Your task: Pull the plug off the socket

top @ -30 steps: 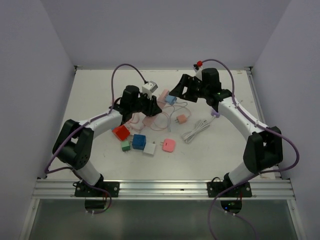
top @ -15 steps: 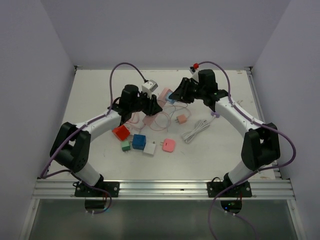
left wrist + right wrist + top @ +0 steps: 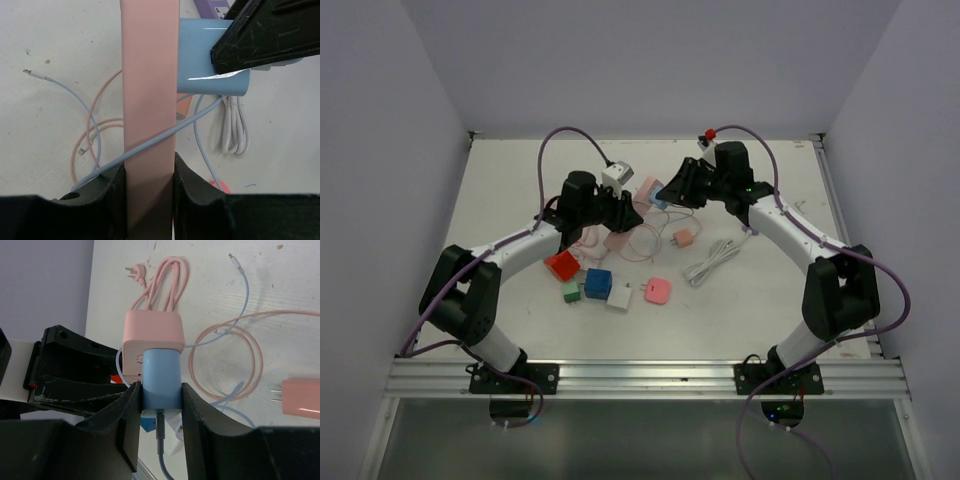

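- My left gripper (image 3: 149,180) is clamped on the long pink plastic socket block (image 3: 150,100). Both black fingers press flat against its sides, and the block runs straight up through the middle of my left wrist view.
- My right gripper (image 3: 160,405) is closed on the glossy pale blue plastic plug (image 3: 160,377), one finger (image 3: 129,410) on each side with no gap showing.
- The plug is seated in the socket block. In the right wrist view its front end butts right up against the pink face (image 3: 152,332), and in the left wrist view it sticks out sideways from the block.
- A thin pale blue cable (image 3: 159,440) comes out the back of the plug, between my right fingers.
- From above, the two grippers meet toward the far middle of the white table (image 3: 770,300), with the block just visible between them.
- The block's own thick pink cord (image 3: 165,280) lies bundled on the table beyond it.
- A thin pink charging cable (image 3: 235,360) loops on the table beside that, with a small salmon-pink adapter (image 3: 300,397) at the edge of the right wrist view.
- A coiled white cable (image 3: 712,262) sits nearer my right arm.
- Closer to my bases there's a scatter of small chargers: red (image 3: 561,265), blue (image 3: 598,283), green (image 3: 570,291), white (image 3: 619,297) and pink (image 3: 658,290).
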{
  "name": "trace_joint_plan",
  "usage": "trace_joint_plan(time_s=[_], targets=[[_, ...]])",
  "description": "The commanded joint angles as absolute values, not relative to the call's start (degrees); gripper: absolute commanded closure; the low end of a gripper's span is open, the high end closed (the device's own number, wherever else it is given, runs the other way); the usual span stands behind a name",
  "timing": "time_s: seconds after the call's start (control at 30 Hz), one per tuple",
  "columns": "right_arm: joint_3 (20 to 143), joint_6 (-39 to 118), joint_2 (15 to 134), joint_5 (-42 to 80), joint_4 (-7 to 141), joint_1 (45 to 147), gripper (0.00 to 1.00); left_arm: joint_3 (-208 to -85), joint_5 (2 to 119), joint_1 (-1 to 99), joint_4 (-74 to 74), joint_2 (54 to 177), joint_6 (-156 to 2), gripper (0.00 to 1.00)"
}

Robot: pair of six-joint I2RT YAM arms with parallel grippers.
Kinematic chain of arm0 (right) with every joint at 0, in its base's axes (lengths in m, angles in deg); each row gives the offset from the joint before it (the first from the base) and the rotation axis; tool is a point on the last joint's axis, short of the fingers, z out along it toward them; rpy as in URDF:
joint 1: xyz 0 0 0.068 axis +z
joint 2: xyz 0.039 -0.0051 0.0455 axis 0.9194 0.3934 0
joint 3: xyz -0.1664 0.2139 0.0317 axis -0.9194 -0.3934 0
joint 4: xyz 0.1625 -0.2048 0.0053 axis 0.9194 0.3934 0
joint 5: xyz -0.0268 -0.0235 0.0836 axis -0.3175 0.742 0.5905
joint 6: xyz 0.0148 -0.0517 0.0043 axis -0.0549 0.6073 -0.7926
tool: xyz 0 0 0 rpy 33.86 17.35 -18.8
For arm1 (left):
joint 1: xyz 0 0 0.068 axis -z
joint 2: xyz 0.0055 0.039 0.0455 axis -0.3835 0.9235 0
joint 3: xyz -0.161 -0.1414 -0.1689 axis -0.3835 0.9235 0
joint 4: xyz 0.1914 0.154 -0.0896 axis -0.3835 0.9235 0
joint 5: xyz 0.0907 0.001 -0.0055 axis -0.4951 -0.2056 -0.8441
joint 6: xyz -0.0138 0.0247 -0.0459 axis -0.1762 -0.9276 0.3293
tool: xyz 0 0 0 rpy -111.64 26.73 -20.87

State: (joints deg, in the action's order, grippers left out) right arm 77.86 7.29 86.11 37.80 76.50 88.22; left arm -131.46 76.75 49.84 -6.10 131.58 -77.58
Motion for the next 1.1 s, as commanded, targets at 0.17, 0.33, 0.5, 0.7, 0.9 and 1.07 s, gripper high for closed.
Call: trace_joint_plan(time_s=[0.17,0.33,0.5,0.7,0.9,1.07], targets=[[76.6,9.6,81.3,40.8,81.3,88.5,1.00,-131.6,62.6,44.0,-9.7,130.6,-75.6,1.00],[76.1,9.7,79.7,41.8,82.2,87.8,1.00,-132.3,57.9,42.0,-8.5,132.3,-73.6,1.00],[76.0,10.0,77.7,43.6,83.2,86.8,1.00,-133.6,56.0,39.8,-7.4,133.3,-73.1,1.00],[76.2,11.9,75.0,44.2,85.9,84.8,1.00,-135.9,55.5,38.2,-6.6,134.3,-73.3,1.00],[75.2,15.2,74.8,40.7,89.2,83.4,1.00,-137.0,56.7,38.1,-6.9,133.2,-76.1,1.00],[71.9,14.8,70.3,35.2,90.3,78.1,1.00,-138.1,52.3,37.0,-4.0,132.8,-76.9,1.00]])
